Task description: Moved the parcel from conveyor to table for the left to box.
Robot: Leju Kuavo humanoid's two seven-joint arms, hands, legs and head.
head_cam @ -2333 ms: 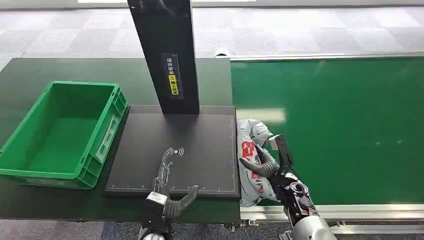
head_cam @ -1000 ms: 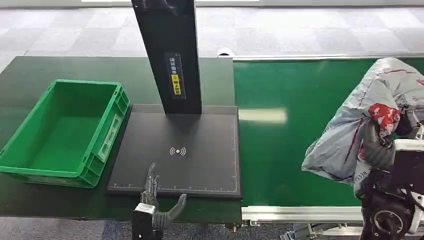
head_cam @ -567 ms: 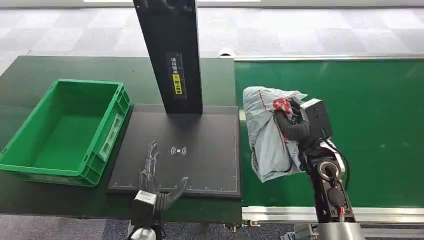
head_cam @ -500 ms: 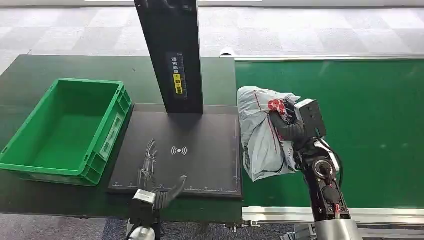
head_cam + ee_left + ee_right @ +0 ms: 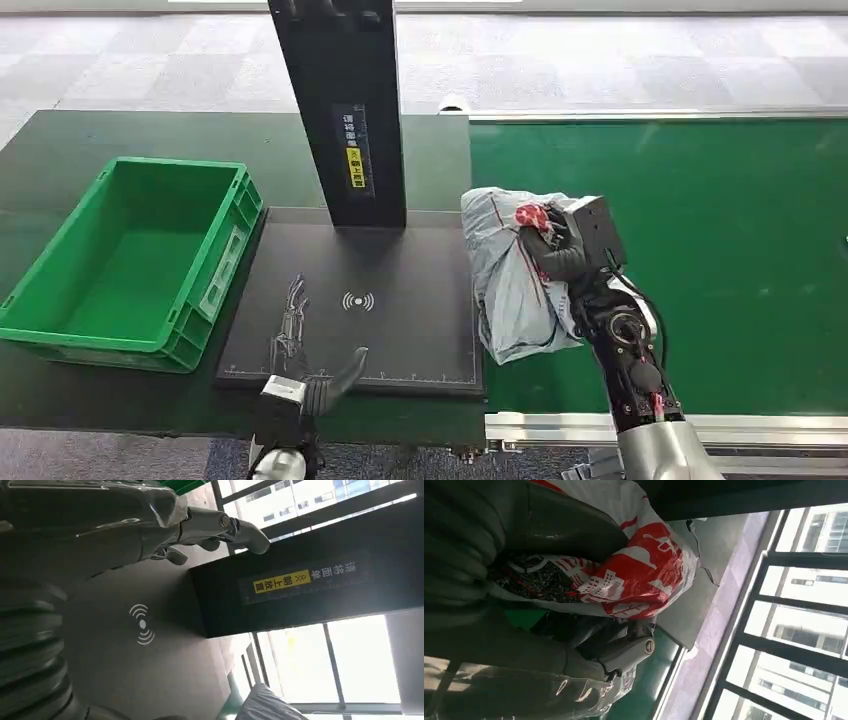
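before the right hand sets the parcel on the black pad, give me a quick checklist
1. Right hand grips the parcel: ok.
2. Parcel clear of the conveyor belt: cannot tell, its lower end hangs low.
3. Parcel over the black pad: not ok, mostly past its right edge.
4. Left hand off the pad: not ok, fingers lie over the near-left part.
5. Green crate empty: ok.

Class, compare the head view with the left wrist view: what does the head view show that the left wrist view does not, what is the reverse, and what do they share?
Head view alone: the green conveyor belt and the right hand gripping the grey parcel.
Left wrist view alone: windows behind the post.
Both: the green crate, the left hand, open over the black scanner pad with its wave symbol, and the black post's yellow label.
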